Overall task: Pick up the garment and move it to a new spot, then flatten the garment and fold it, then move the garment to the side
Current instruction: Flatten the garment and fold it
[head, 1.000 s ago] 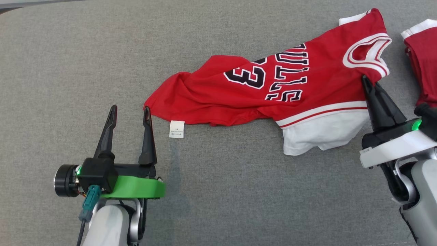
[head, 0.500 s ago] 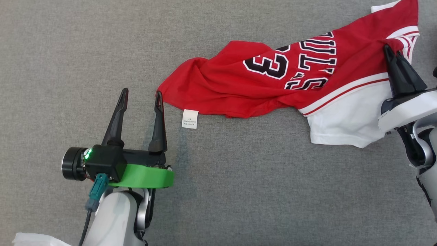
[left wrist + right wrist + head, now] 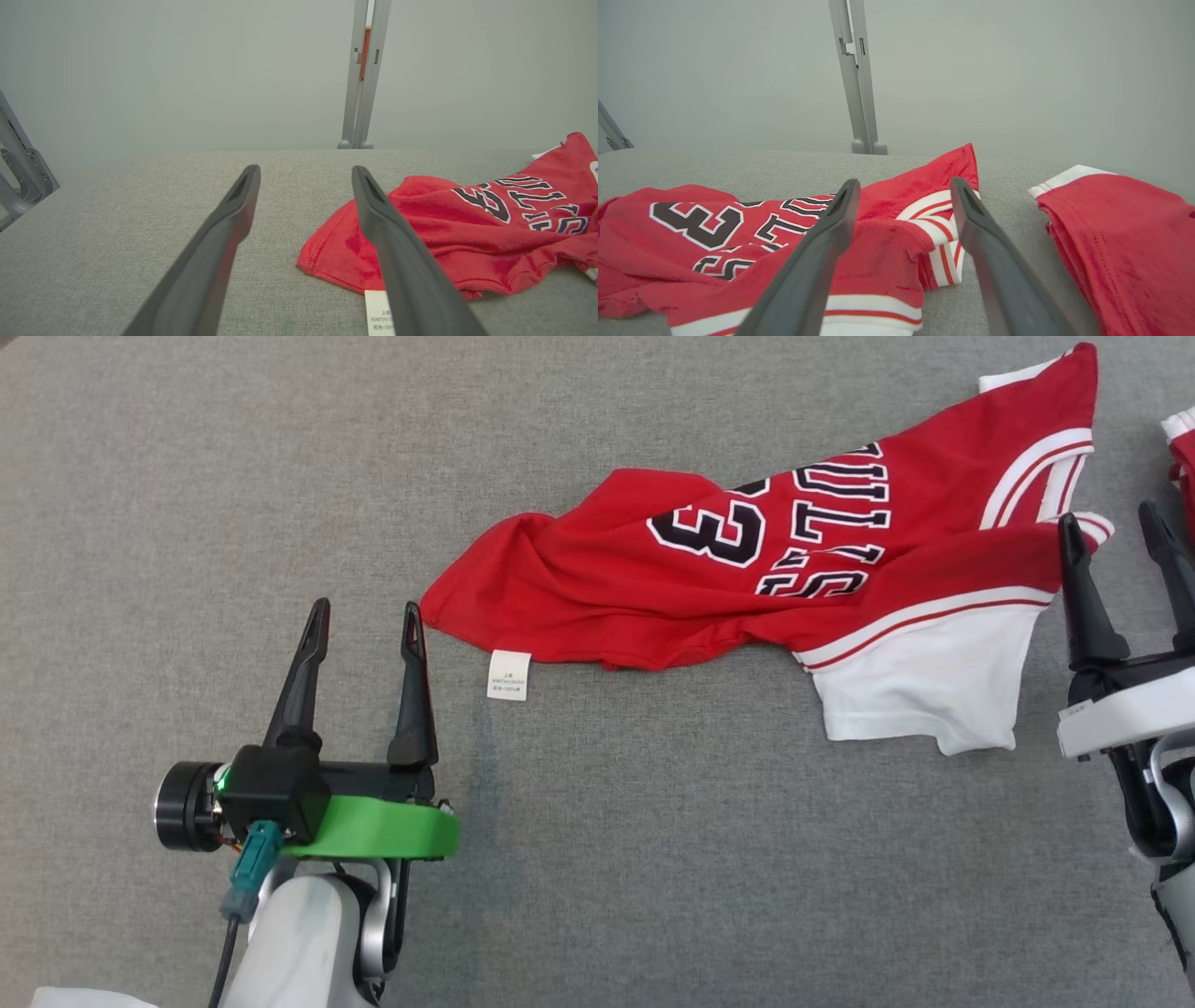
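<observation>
Red garment point(image 3: 747, 579) lies at wide-spread right hand point(image 3: 1107, 515).

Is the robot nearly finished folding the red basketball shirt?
Not nearly. Done: the red jersey is put down on the grey surface; the right gripper, pinching its collar end a second ago, is open now. In hand: nothing, the left gripper is open too, beside the hem corner. Left: the jersey is bunched and wrinkled, so flattening, folding and moving aside are all to come.
</observation>
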{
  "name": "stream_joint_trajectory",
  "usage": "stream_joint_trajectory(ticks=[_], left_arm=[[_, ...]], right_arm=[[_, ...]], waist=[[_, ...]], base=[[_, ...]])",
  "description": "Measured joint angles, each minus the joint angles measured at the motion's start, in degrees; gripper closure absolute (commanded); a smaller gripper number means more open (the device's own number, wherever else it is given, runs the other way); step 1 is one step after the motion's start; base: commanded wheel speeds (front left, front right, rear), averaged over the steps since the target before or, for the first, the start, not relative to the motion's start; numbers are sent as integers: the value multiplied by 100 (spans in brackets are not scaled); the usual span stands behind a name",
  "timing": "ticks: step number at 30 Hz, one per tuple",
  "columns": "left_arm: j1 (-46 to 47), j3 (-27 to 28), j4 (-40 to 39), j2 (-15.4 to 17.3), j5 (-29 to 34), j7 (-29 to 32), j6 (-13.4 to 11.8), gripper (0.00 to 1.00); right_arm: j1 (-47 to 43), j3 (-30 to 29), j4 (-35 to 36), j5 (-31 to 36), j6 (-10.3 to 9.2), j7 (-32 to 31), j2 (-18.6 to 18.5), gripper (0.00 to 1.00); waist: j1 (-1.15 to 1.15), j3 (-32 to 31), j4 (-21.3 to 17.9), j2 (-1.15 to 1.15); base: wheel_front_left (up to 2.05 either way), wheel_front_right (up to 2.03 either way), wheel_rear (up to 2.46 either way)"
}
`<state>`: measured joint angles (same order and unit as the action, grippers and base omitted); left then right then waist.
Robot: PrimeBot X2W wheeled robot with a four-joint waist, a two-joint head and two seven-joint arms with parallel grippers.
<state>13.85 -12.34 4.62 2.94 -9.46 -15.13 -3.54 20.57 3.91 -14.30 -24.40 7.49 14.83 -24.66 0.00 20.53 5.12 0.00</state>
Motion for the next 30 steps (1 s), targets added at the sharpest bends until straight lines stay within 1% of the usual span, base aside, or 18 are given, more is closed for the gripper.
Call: stream_joint_trajectory(ticks=[6,9,14,19,27,30], left_arm=[[-177,88,40,73,53,0,10,0],[-270,116,69,116,62,0,22,0],[-450,166,103,154,63,0,21,0],[-545,192,102,156,58,0,2,0],[-525,181,123,174,58,1,1,0],[-305,149,154,235,60,165,11,0]], right_arm=[[-728,-235,1004,325,0,-12,420,0],[-1118,-252,1356,403,0,-123,630,0],[-1645,-223,1745,455,0,-319,961,0],[-1804,-236,1946,495,0,-415,1078,0],[-1803,-269,2158,543,0,-514,1110,0],[-1794,-267,2209,542,0,-514,1136,0]], waist=[[0,-264,-201,0],[0,-402,-285,0],[0,-597,-401,0],[0,-692,-493,0],[0,-615,-470,0],[0,-532,-472,0]], base=[[0,0,0],[0,0,0],[0,0,0],[0,0,0],[0,0,0],[0,0,0]])
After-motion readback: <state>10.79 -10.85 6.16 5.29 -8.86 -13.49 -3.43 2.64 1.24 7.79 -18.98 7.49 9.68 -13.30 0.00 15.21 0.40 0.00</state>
